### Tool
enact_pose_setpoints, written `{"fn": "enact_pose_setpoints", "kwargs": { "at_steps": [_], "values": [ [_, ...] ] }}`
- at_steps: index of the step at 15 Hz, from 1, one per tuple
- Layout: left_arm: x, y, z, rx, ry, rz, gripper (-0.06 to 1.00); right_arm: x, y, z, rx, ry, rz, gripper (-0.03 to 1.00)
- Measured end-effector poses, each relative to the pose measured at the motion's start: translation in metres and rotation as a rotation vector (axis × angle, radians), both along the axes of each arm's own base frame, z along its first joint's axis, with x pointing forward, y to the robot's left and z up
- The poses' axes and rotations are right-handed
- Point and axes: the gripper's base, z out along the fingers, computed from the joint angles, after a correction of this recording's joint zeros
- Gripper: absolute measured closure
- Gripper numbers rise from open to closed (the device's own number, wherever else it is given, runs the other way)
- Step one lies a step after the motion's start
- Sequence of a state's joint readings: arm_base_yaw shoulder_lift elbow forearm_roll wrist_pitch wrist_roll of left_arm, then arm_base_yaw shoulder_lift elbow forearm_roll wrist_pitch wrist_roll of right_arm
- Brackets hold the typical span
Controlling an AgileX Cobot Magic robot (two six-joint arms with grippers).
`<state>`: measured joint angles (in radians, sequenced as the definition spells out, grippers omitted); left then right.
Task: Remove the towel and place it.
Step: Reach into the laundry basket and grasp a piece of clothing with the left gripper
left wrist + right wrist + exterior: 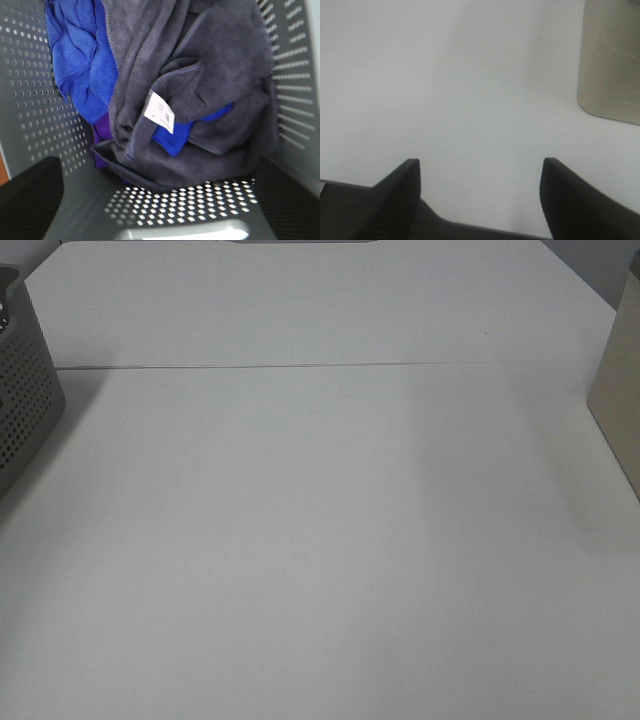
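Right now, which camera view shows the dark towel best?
The left wrist view: the charcoal towel lies bunched in the perforated basket beside blue cloths. Exterior high shows only the basket's side; right wrist shows no towel.

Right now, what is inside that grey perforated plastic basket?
A crumpled dark charcoal terry towel with a white label lies beside a bright blue cloth. A purple scrap peeks out beneath; anything deeper in the basket is covered.

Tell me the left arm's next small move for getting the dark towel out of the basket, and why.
Probably lower the left gripper straight onto the raised fold of the dark towel by the white label, then close. Its jaws stand open above the basket, nothing held, and the towel lies bunched over the blue cloths.
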<state>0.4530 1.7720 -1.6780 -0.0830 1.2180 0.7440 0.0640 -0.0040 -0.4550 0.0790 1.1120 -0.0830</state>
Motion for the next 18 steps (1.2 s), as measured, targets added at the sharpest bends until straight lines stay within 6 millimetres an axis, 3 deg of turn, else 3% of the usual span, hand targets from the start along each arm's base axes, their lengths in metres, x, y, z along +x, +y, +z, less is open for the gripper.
{"fn": "enact_pose_setpoints", "kwargs": {
  "at_steps": [4, 8, 13, 18],
  "values": [
    [0.037, 0.018, -0.046, 0.002, 0.084, -0.115, -0.03, 0.0, 0.0, 0.0, 0.0, 0.0, 0.0, 0.31],
    [0.053, 0.027, -0.09, -0.011, 0.175, -0.205, -0.03, 0.0, 0.0, 0.0, 0.0, 0.0, 0.0, 0.31],
    [0.054, 0.031, -0.102, 0.009, 0.208, -0.302, -0.02, 0.0, 0.0, 0.0, 0.0, 0.0, 0.0, 0.31],
    [0.057, 0.038, -0.127, -0.062, 0.225, -0.306, 0.0, 0.0, 0.0, 0.0, 0.0, 0.0, 0.0, 0.31]
  ]
}}
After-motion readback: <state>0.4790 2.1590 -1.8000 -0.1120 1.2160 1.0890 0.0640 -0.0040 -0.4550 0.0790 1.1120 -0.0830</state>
